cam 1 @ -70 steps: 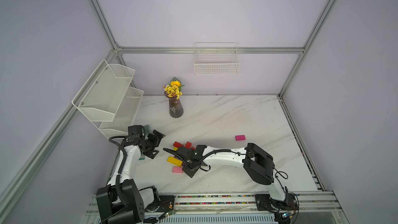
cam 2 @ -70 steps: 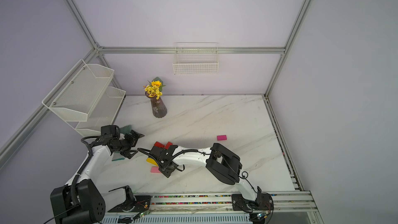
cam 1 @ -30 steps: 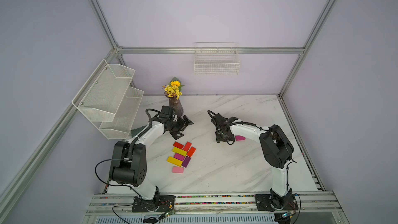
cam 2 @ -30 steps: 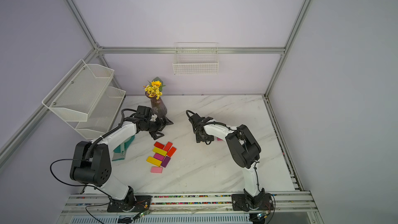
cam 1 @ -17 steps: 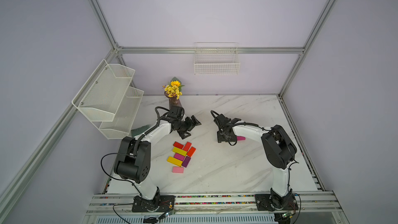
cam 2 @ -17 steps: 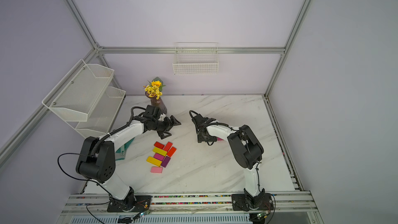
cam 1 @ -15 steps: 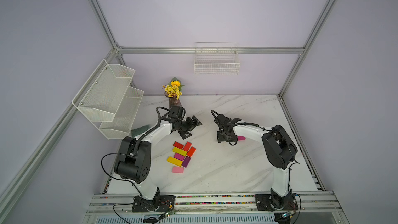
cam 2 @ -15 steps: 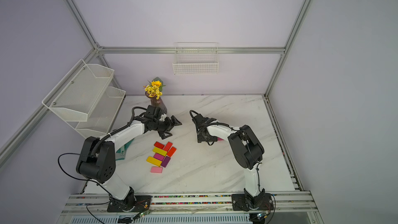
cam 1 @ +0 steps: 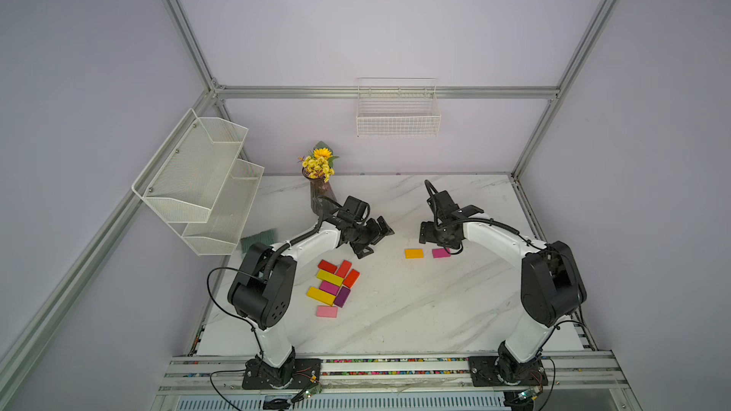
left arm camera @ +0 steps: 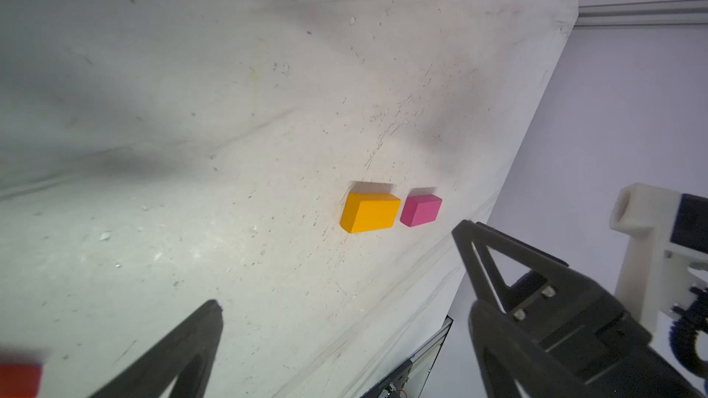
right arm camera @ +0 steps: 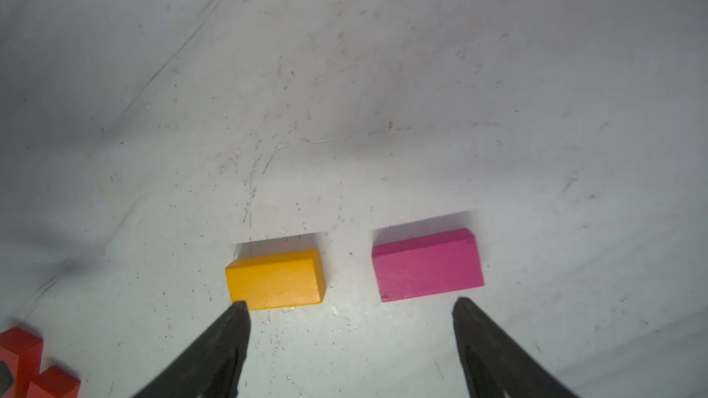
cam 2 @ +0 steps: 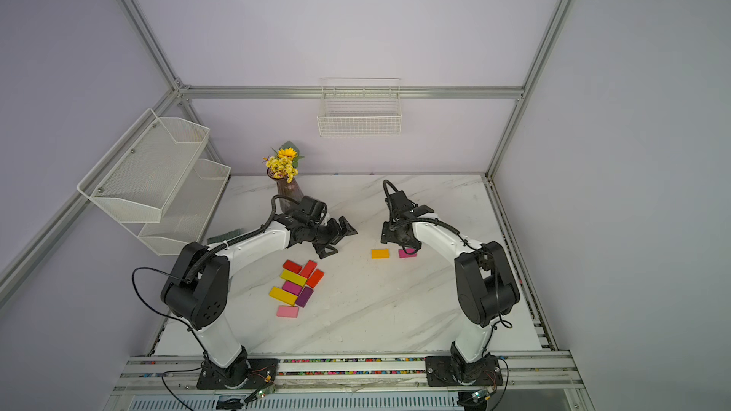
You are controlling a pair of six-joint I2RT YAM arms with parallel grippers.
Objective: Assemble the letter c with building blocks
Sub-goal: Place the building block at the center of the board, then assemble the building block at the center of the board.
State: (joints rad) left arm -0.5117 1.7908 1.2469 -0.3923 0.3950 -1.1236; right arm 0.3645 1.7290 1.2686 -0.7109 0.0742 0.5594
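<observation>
An orange block (cam 1: pixel 413 253) (right arm camera: pixel 276 281) and a magenta block (cam 1: pixel 441 253) (right arm camera: pixel 427 266) lie side by side on the marble table, a small gap between them. My right gripper (right arm camera: pixel 348 306) (cam 1: pixel 437 243) hovers just above them, open, with nothing between its fingers. Left of them my left gripper (cam 1: pixel 375 239) (left arm camera: pixel 339 264) hangs wide open and empty, facing the pair. Several more building blocks (cam 1: pixel 332 286) sit clustered near the left arm: red, yellow, magenta and purple, with a light pink one (cam 1: pixel 326 311) slightly apart at the front.
A vase of yellow flowers (cam 1: pixel 321 187) stands behind the left arm. A white mesh shelf (cam 1: pixel 197 187) juts over the table's left edge, with a green pad (cam 1: pixel 259 237) under it. A wire basket (cam 1: pixel 397 112) hangs on the back wall.
My right gripper has opened and the orange block now lies on the table beside the magenta one. The left arm has swung right, away from the vase toward the middle.
</observation>
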